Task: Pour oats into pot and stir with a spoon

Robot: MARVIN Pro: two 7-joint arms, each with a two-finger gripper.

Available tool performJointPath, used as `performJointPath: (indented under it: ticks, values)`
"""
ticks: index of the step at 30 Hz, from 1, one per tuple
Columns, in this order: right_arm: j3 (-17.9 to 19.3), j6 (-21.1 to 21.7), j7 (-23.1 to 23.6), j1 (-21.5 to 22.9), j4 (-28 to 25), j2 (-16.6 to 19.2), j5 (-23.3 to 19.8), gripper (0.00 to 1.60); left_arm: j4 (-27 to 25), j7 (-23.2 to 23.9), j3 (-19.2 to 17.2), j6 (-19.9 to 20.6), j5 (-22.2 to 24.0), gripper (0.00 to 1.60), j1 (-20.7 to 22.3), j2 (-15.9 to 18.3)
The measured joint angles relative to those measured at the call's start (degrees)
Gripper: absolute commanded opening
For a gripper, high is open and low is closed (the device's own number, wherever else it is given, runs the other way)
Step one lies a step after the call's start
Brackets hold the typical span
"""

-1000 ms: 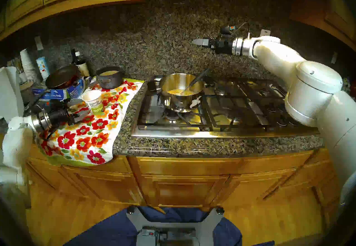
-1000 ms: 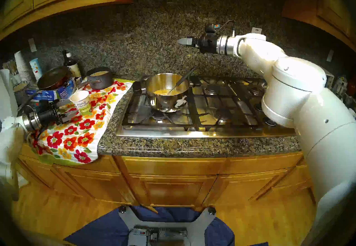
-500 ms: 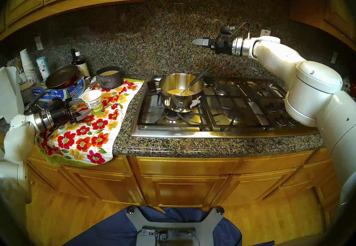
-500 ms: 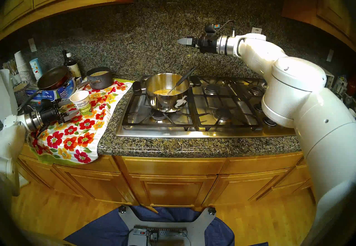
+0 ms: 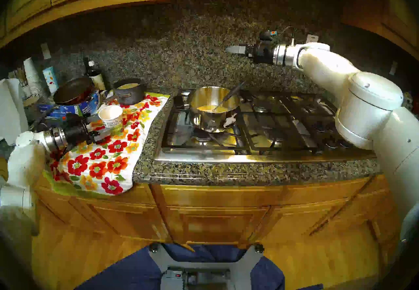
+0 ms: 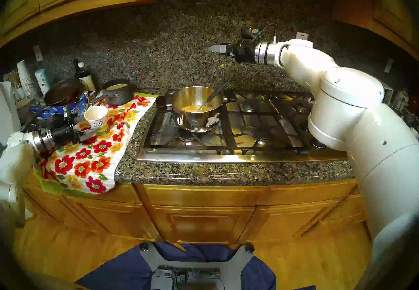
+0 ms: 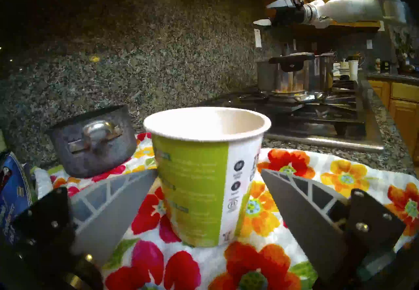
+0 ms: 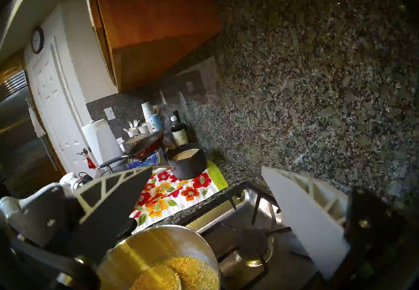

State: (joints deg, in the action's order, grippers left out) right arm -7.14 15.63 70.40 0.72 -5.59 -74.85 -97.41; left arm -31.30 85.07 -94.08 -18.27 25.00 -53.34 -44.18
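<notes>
Fingers [image 7: 118, 201] on our left gripper [image 7: 207, 203] sit wide around the cup [image 7: 204, 169], not touching; right gripper [image 5: 235, 49] gapes too; spoon [image 5: 229, 97] bowl's buried in oats [image 5: 208, 108].

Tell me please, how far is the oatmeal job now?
Done, it seems: oats lie in the steel saucepan on the stove, and the spoon leans inside it. In hand: the open left end effector brackets the upright "purely elizabeth" cup, gripping nothing. The open right end effector hangs above, empty. Whether stirring is finished I cannot tell.
</notes>
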Motion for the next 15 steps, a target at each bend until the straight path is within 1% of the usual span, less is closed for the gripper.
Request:
performJointPath:
  ticks: [14,15]
  values:
    - [0.0,0.0,0.0,0.0,0.0,0.0,0.0,1.6,2.0,0.0,0.8,-1.4,-0.6,1.6,1.9,-0.7]
    - [0.0,0.0,0.0,0.0,0.0,0.0,0.0,1.6,2.1,0.0,0.9,-1.4,-0.7,1.23,2.0,-0.7]
